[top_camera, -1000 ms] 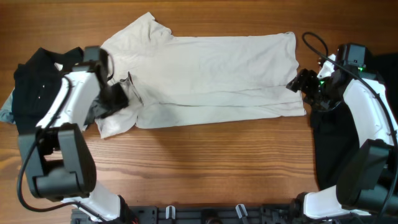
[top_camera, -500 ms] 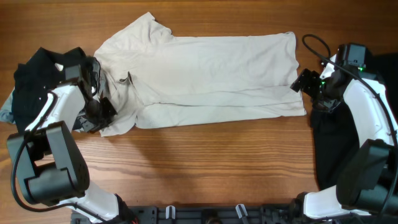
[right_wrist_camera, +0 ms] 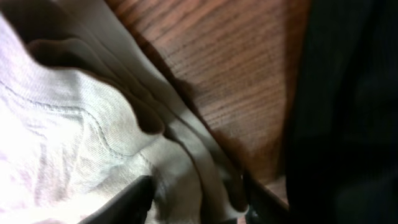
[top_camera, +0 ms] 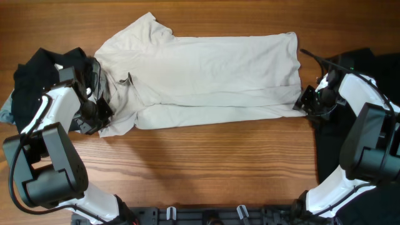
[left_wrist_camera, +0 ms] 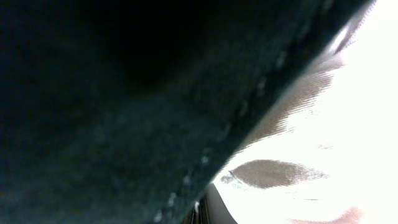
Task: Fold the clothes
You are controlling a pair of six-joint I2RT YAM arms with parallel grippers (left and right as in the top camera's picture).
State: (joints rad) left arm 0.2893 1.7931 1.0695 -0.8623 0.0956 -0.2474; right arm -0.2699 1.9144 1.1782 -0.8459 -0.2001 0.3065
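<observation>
**Q:** Where does each element lie at this stage?

**A:** The cream T-shirt (top_camera: 212, 69) lies flat across the wooden table (top_camera: 206, 162), its lower long edge already doubled over. 1 black garment (top_camera: 34, 78) is heaped at the left, and a 2nd black garment (top_camera: 340, 147) lies at the right. The left gripper (top_camera: 94, 117) sits at the lower sleeve (top_camera: 119, 124). Dark cloth covers its wrist camera, but its jaws are shut. The right gripper (top_camera: 306, 103) is at the hem corner (top_camera: 299, 107), jaws apart and straddling the layered edge.

**Q:** What would make the fold succeed?

**A:** Probably 3 things. The right jaws should take every hem layer, not only the top 1. The left should hold sleeve only, free of the black cloth. Both ends should then lift level, so that the crease runs straight.
</observation>
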